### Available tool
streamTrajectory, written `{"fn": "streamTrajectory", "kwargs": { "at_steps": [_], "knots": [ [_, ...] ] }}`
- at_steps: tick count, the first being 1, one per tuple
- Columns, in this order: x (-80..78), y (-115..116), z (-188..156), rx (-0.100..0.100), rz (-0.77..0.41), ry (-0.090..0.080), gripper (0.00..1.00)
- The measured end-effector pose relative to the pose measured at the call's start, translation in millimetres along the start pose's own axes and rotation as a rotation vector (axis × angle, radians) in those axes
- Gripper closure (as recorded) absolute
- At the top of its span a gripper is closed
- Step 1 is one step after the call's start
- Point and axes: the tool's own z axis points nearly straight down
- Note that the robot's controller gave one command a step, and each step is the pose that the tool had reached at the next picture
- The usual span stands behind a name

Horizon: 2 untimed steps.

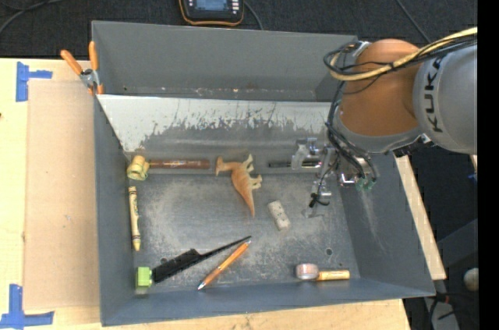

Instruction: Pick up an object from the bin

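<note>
My gripper (312,180) hangs low in the right part of the bin, near the back wall, open with nothing between its fingers. One fingertip (316,200) points down at the bin floor. Just to its lower left lies a small white block (278,214). A tan toy dinosaur (243,182) lies further left, near the middle of the bin. A thin dark rod (281,163) lies along the back wall, its right end reaching up to the gripper.
A brown-handled mallet (171,164) lies at the back left and a yellow crayon (135,218) along the left wall. At the front lie a black brush with a green end (175,266), an orange pencil (226,262) and a short tan stick with a pinkish cap (320,272).
</note>
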Motion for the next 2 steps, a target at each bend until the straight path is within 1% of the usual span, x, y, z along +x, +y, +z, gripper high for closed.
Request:
{"fn": "streamTrajectory", "kwargs": {
  "at_steps": [1,2],
  "knots": [
    [-1.8,0.3,-4.3,0.0,-0.002,-0.008,0.0],
    [14.9,43.0,88.5,-0.002,-0.408,0.001,0.0]
  ]
}}
